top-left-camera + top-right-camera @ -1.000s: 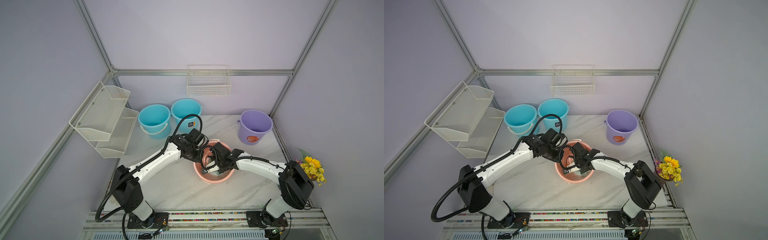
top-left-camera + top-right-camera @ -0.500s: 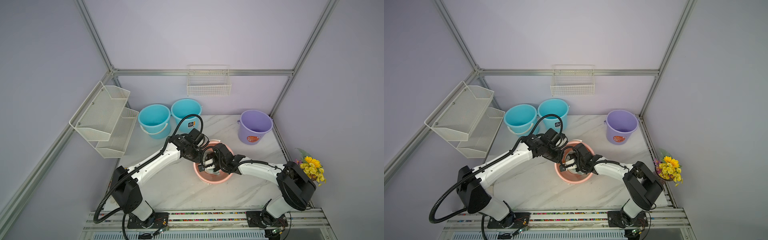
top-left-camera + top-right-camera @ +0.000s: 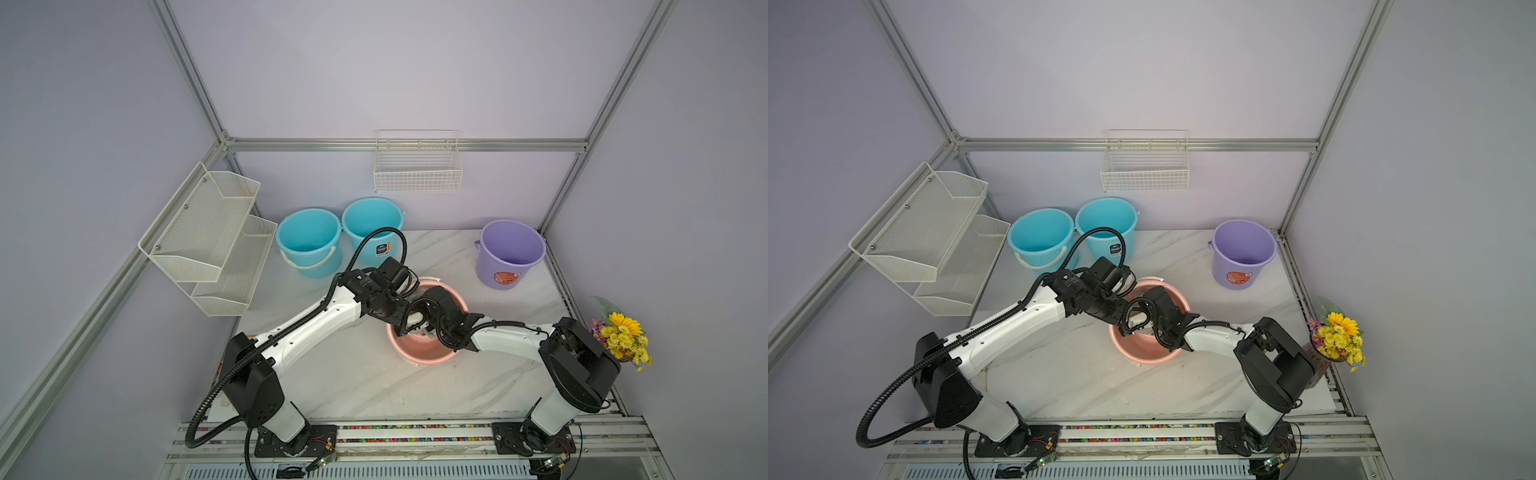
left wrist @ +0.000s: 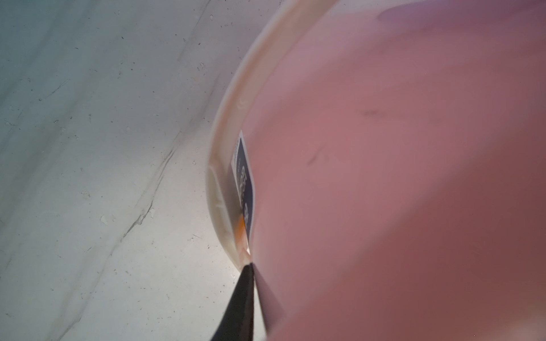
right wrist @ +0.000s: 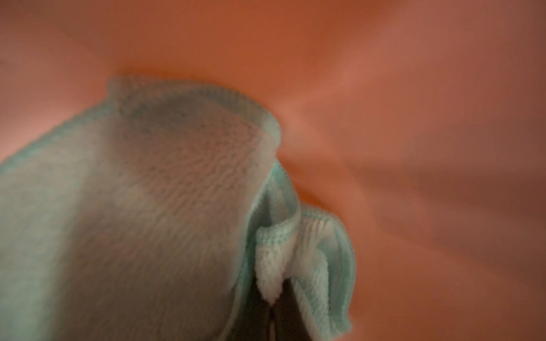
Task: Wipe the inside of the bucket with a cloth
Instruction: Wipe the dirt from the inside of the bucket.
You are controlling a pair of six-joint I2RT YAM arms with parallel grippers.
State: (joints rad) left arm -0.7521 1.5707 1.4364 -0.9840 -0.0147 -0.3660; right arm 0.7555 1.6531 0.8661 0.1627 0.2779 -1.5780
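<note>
The pink bucket (image 3: 420, 358) stands on the marble table (image 3: 374, 386), and both arms are bent in over its mouth in both top views. The left gripper (image 4: 252, 267) is closed narrowly on the bucket's edge: one black finger (image 4: 243, 298) is seen on the outer side, hard against the wall, next to the dark label (image 4: 245, 189). From this the bucket is judged to be steadied for the other arm.

The right gripper (image 5: 273, 305) is lowered inside the bucket and is clamped on the cloth (image 5: 147, 206). The mint-green fabric is bunched between the dark fingers, and its hemmed folds spill out past the tips and to one side of them. Just ahead of the tips, the leading edge of the cloth appears to be laid against the orange-pink inner surface; whether this is the wall or the floor cannot be told, as the view is blurred.

The task is judged to be under way and in its main step. The cloth is gathered, carried into the bucket and brought to the surface, so the fetching and the bracing are done. How much of the inside is already wiped cannot be read from these views. A few faint dark marks (image 4: 369, 112) are seen on the pink surface beyond the left gripper's tips, so some wiping is probably left. The rest of the inner wall and the floor must be swept round, and the cloth must then be lifted out and the rim let go.

The two blue buckets (image 3: 309, 239) and the purple bucket (image 3: 510, 249), well beyond both grippers, are not involved.
</note>
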